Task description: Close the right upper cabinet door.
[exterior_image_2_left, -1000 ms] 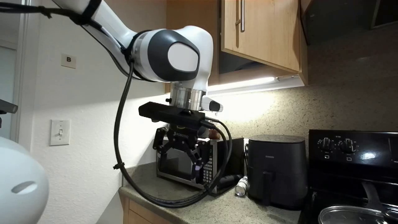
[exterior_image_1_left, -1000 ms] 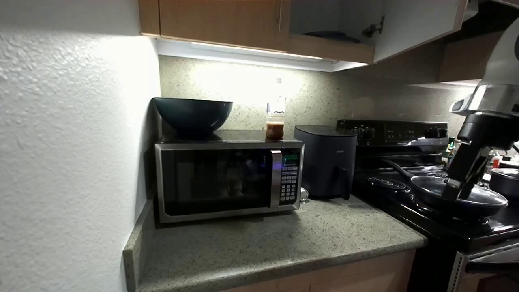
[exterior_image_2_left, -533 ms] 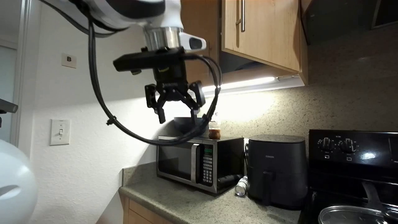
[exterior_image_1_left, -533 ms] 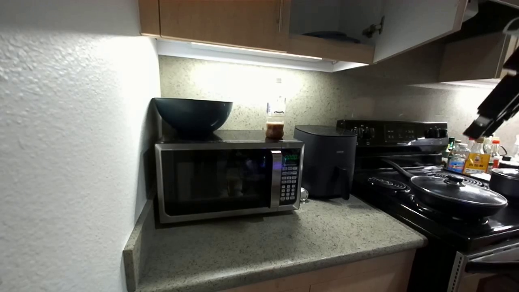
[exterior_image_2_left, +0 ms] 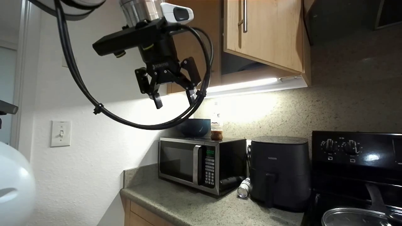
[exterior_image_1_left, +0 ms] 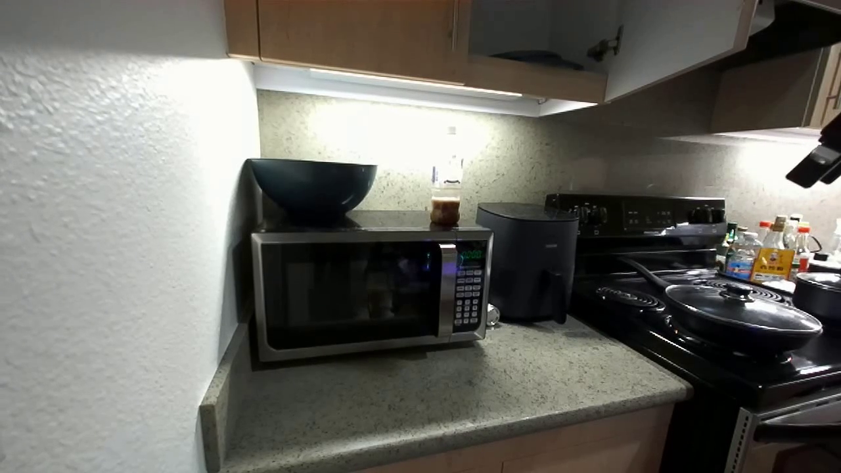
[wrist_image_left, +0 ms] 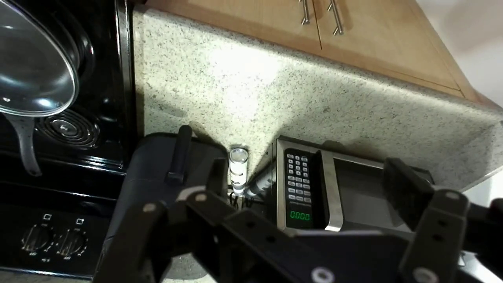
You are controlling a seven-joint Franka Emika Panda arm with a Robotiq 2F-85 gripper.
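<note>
wall (exterior_image_2_left: 88,144): white, finely bumpy, bearing a flat switch plate (exterior_image_2_left: 60,134).
counter (exterior_image_2_left: 144,190): gray and speckled, with a rounded front edge.
claw (exterior_image_2_left: 174,99): released, its 2 black fingers (exterior_image_2_left: 157,101) spread apart and pointing down, hanging above counter height.
bowl (exterior_image_2_left: 193,128): dark, glossy and round, resting on the microwave (exterior_image_2_left: 204,164).
microwave: boxy, silver-trimmed, with a black window, vertical handle and lit green digits, standing on the counter.
bottle (exterior_image_2_left: 216,135): clear, with brown contents at the bottom, upright on the microwave.
cylinder (exterior_image_2_left: 243,188): silver-ended, on the counter between the microwave and the air fryer (exterior_image_2_left: 279,179).
strip light (exterior_image_2_left: 251,84): glowing under the cabinet (exterior_image_2_left: 306,62), brightening the speckled backsplash (exterior_image_2_left: 267,113).
right upper cabinet door (exterior_image_2_left: 267,34): standing open, up and to the right of the claw and apart from it in an exterior view; flat light-brown wood with a slim vertical silver bar handle (exterior_image_2_left: 245,15) along its left edge; its white inner face (exterior_image_1_left: 680,46) shows in an exterior view, up and to the left of the claw.
air fryer: dark, boxy with rounded corners and a front handle, beside the stove (exterior_image_2_left: 358,175).
stove: glossy black, with round knobs and a lidded pan (exterior_image_1_left: 742,318) on top.
</note>
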